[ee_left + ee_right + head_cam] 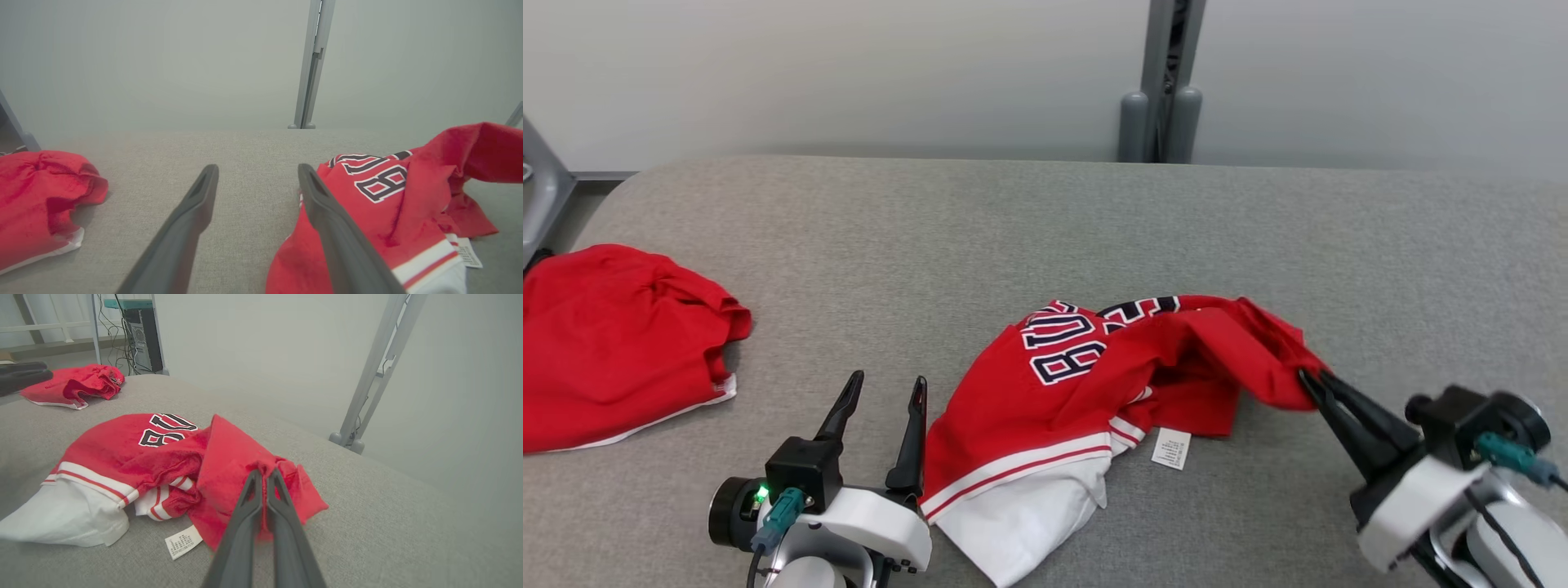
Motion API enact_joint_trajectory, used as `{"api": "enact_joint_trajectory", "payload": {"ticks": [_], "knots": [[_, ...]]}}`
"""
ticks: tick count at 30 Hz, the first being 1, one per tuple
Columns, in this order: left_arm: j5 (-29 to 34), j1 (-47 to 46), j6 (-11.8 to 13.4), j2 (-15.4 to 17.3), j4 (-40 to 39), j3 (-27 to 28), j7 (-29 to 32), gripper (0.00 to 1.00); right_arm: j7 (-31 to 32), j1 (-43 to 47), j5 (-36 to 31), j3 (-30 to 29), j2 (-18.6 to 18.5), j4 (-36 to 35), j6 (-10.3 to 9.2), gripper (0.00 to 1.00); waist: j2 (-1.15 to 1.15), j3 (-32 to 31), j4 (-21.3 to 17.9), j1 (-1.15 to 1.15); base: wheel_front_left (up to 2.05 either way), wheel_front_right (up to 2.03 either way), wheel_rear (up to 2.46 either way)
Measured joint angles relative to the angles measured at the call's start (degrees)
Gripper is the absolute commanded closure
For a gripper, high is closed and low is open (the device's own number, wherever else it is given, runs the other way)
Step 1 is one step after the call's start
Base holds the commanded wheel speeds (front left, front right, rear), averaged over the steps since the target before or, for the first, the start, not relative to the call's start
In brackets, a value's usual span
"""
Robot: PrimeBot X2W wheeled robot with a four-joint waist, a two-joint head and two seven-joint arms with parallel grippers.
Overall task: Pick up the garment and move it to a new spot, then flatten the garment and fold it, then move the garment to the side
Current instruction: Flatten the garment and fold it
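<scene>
Right jaws pinched on the right end of the red garment [1086, 384]; left jaws wide, empty, just beside its white hem.
Crumpled jersey, dark lettering up, lies front-middle on the grey counter [1013, 220]; bare surface stretches behind and right, a red cloth heap [613, 343] well left.

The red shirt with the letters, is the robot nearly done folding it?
Not nearly. Nothing looks finished: the jersey lies crumpled on the grey table. In hand: the right gripper is shut on its red edge, while the left gripper waits open beside it, holding nothing. Left to do: moving it, flattening, folding and setting it aside.
</scene>
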Motion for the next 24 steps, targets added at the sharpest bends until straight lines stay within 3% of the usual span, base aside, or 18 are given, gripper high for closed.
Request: {"api": "enact_joint_trajectory", "payload": {"ticks": [5,12,13,14,15,24], "knots": [[0.3,-0.3,-0.1,0.1,0.0,0.0,0.0,0.00,0.2,7.1,2.4,-2.4,-1.1,-0.3,0.00,1.00,0.00,1.1,-1.6,0.00,0.00,0.00,0.00],[0.4,-0.8,-0.3,0.4,0.4,0.1,0.0,0.00,0.8,11.1,6.0,-1.1,-0.9,2.9,0.00,1.00,0.00,1.6,-2.5,0.00,0.00,0.00,0.00],[0.4,-0.8,-0.4,0.5,0.4,0.1,0.0,0.00,0.8,11.1,6.1,-0.9,-0.7,3.3,0.00,0.91,0.00,1.7,-2.5,0.00,0.00,0.00,0.00],[0.4,-0.9,-0.4,0.5,0.4,0.1,0.0,0.00,0.8,11.1,6.1,-0.8,-0.6,3.6,0.00,0.60,0.00,1.7,-2.5,0.00,0.00,0.00,0.00],[0.4,-0.9,-0.5,0.5,0.5,0.1,0.0,0.00,0.8,11.0,6.1,-1.0,-0.4,3.7,0.00,0.00,0.00,1.7,-2.6,0.00,0.00,0.00,0.00],[0.4,-0.9,-0.5,0.5,0.0,0.6,0.0,0.00,0.1,10.2,4.2,-7.0,-0.8,-2.5,0.00,0.00,0.00,2.1,-2.5,0.00,0.00,0.00,0.00]]}}
